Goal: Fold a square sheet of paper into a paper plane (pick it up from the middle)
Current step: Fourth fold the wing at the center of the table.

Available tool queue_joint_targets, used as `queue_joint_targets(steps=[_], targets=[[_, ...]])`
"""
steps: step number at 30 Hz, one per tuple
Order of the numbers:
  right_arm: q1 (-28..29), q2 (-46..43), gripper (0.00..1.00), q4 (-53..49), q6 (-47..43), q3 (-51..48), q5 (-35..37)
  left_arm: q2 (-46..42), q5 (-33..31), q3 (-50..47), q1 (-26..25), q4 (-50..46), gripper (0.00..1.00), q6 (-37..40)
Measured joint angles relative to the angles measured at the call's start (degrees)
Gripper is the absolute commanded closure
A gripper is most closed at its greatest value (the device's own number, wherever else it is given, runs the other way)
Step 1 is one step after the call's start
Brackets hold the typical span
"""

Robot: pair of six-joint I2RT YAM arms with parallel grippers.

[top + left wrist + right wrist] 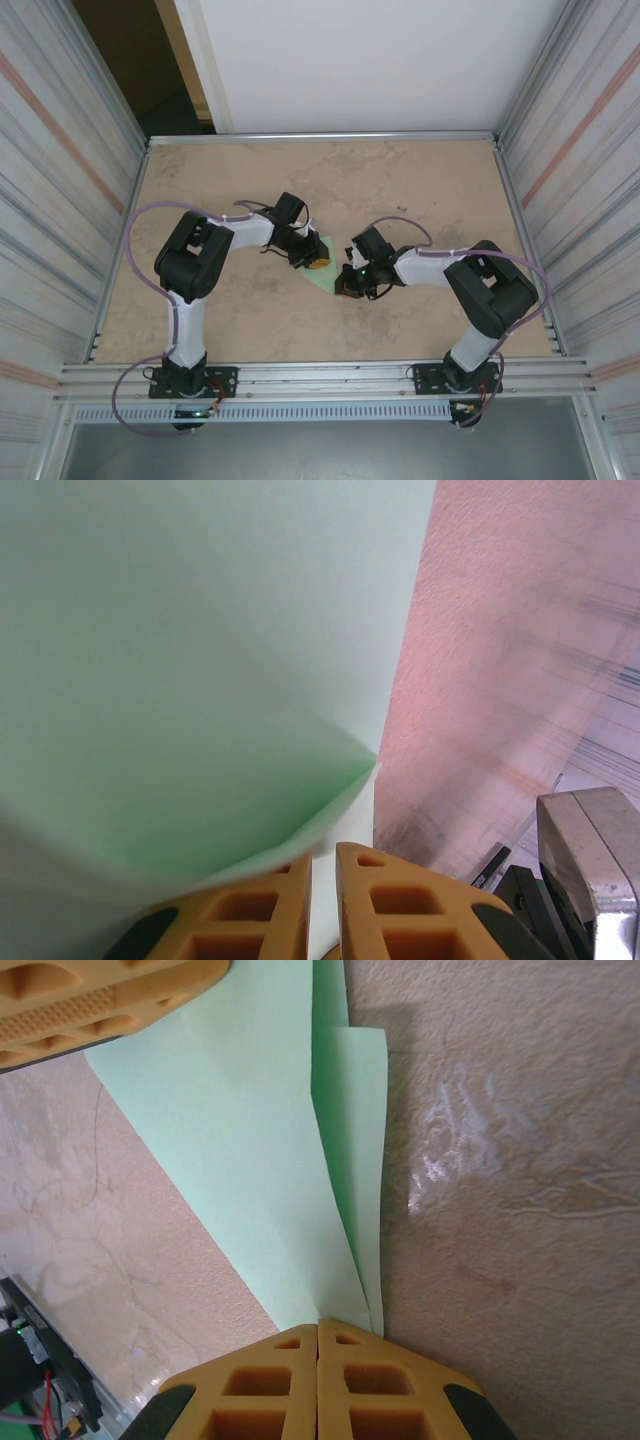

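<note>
The pale green sheet of paper (pixel 326 270) lies at mid-table between my two grippers, folded into layers that taper to a point like a paper plane. In the right wrist view the paper (pixel 250 1130) narrows to that point, and my right gripper (pixel 318 1322) is shut on it, fingers pressed together. My left gripper (pixel 322 852) is closed to a thin slit with the paper's pale edge running into it. A green flap of the paper (pixel 200 660) curls up over its left finger. From above, the left gripper (pixel 316 262) and the right gripper (pixel 346 288) hold opposite ends.
The beige table (pixel 400 180) has bare room across its far half and along both sides. Metal rails and corrugated walls (pixel 60 200) box it in. A grey metal part (pixel 590 850) shows at the lower right of the left wrist view.
</note>
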Motion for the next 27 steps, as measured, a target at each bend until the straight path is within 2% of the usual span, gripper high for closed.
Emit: queue_joint_targets(steps=[14, 21, 27], targets=[[-0.1, -5.2, 0.90, -1.4, -0.2, -4.9, -0.4, 0.2, 0.0, 0.5, 0.0, -0.7, 0.85, 0.0], [-1.0, -14.3, 0.90, -5.7, -1.4, -3.5, 1.5, 0.2, 0.0, 0.5, 0.0, -0.7, 0.85, 0.0], [-0.7, -8.0, 0.96, -4.2, -1.7, 3.5, 2.8, 0.2, 0.0, 0.6, 0.0, -0.9, 0.85, 0.0]])
